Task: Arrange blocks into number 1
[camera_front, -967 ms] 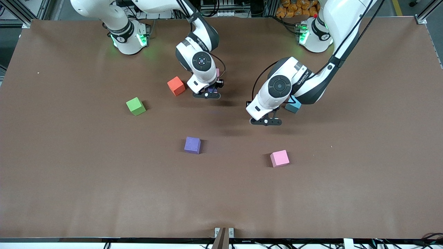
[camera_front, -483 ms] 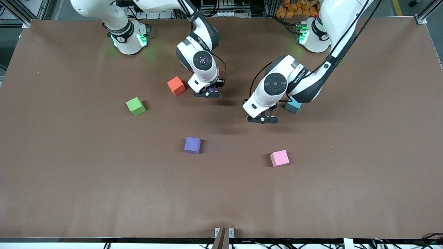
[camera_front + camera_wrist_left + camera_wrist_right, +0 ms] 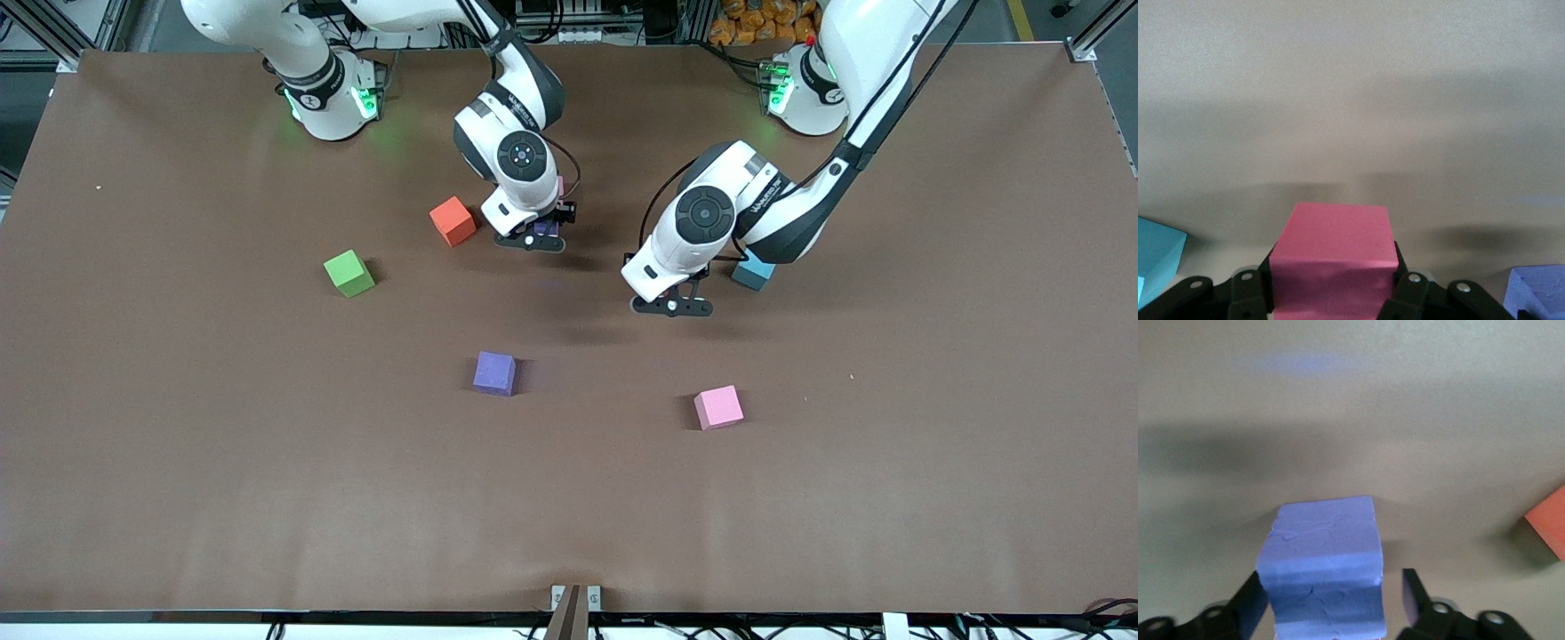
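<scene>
Plainly these foam cubes look light, soft and matte, so I judge a gentle pinch on two opposite flat faces should hold. Nearest the front camera, the loose pink cube [image 3: 717, 407] lies on the bench [image 3: 267, 498] with open room all round; the loose purple cube [image 3: 494, 372] sits toward the right arm's end from it. The left tool [image 3: 1335, 293], above and farther, is clamped on a pink block [image 3: 1335, 250]. The right tool [image 3: 1331, 597], by the orange-red cube [image 3: 452, 220], is open around a purple block [image 3: 1321, 570].
</scene>
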Controlling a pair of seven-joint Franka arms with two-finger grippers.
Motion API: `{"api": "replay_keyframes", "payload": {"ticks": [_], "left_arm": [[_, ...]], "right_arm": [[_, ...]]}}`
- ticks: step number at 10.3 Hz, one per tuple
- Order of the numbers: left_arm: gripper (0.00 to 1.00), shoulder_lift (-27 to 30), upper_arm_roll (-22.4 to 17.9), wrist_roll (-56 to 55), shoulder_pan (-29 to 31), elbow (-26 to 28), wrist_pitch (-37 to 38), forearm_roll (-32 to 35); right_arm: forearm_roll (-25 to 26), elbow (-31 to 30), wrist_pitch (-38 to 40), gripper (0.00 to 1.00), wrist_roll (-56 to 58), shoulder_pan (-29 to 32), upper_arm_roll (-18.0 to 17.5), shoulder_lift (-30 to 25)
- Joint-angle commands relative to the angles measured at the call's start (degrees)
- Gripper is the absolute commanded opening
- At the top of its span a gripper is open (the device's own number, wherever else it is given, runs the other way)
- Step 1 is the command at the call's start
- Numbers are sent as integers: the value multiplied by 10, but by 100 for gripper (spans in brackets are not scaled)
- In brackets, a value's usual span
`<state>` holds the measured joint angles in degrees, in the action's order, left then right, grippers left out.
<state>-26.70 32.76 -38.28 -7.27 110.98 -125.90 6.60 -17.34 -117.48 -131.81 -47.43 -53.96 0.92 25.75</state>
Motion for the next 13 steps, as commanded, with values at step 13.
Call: {"api": "replay_keyframes", "payload": {"ticks": [13], "left_arm": [[0,-108,-22,-183,-152,-139,7,58]], "right_arm": [[64,224,183,100,108,133,96,1]]}}
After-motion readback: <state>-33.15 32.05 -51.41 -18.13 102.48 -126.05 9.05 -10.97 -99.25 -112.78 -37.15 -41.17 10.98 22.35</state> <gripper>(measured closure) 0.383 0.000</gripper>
